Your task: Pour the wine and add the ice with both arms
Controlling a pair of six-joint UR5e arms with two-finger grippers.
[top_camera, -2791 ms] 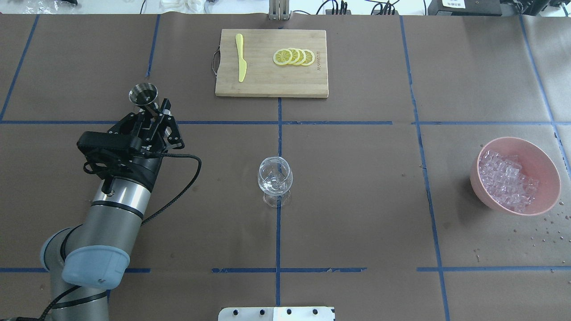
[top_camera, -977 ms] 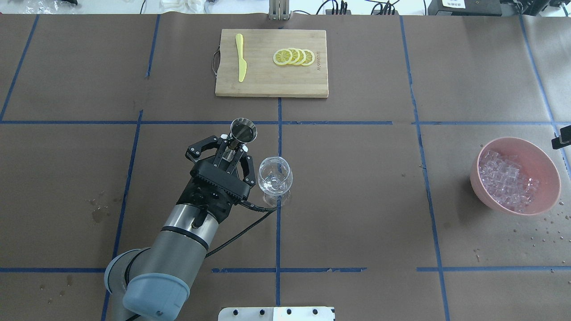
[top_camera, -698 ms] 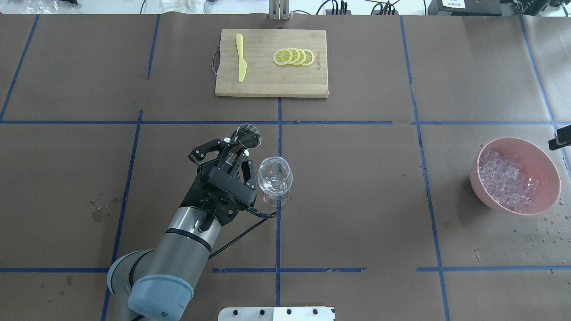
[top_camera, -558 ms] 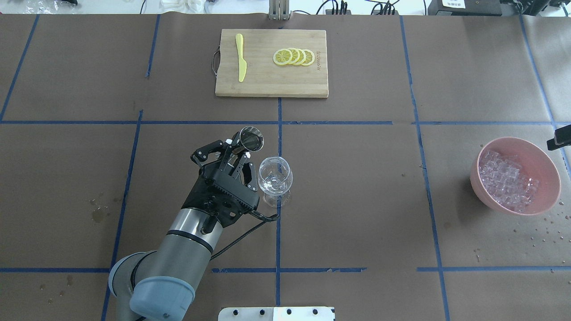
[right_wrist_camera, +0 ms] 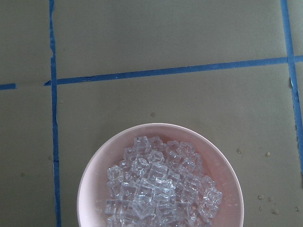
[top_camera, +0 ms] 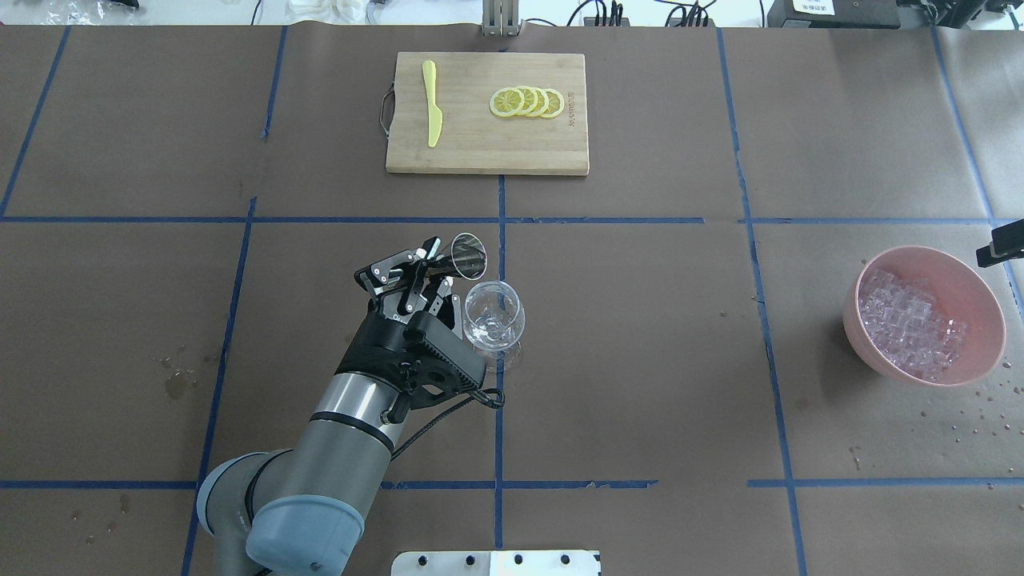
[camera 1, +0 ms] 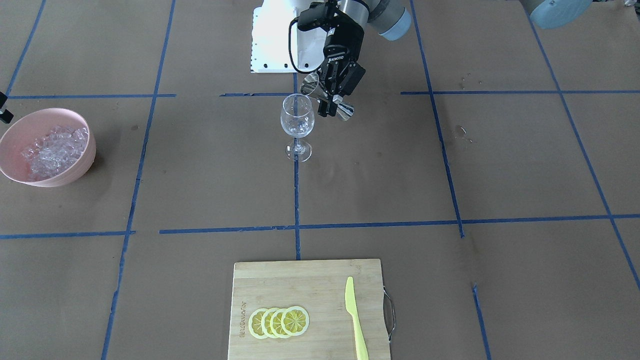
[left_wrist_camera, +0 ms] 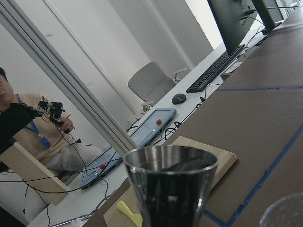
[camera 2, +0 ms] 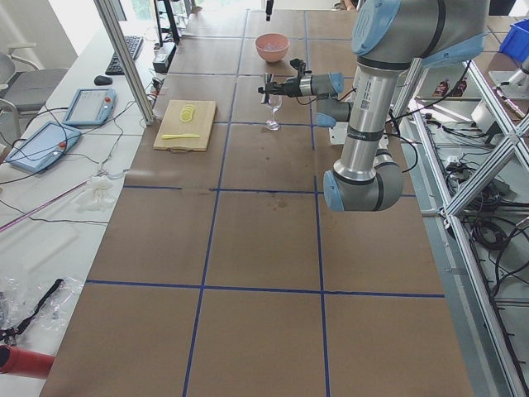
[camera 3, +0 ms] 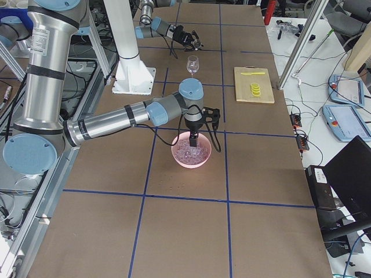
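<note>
- Overhead exterior view, left claw: black, two-finger, clamped on a steel double-cone jigger whose mouth tips toward the glass.
- Clear stemmed wine glass: upright on the brown tabletop, just beside the left claw, on its right.
- Right claw: hangs over the bowl; parted wide.
- Ice: small clear cubes heaped in a round pink bowl, directly beneath the right claw.

Bright, even light; soft shadow at the pink bowl's 8 o'clock; the ice glints. Left wrist view blows out white at 1 o'clock.
</note>
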